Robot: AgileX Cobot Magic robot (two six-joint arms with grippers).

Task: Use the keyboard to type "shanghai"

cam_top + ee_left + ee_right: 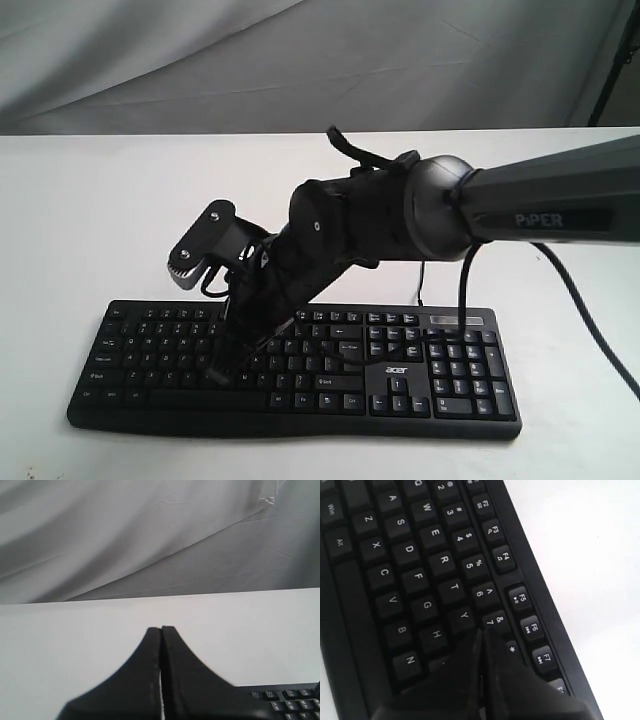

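Over the middle letter rows of the keyboard (400, 378), poking one key at a time with the right gripper (481, 633), pinched fully shut on nothing and used as a single blunt tip. Probably at one of the two h's, judging by that tip sitting among Y, 7 and H; cannot tell which, nor whether a key is actually down. Calls next for a short straight push on the intended key, a clean lift, then a small sideways shift without clipping neighbours. Reaches in with the right arm (560, 205) from the right, forearm near level, wrist bent steeply down past the middle. As for the left gripper (161, 635): closed too, empty, off the keys above bare counter (100, 200). Keyboard flat on that counter, toward the exterior view's near side.
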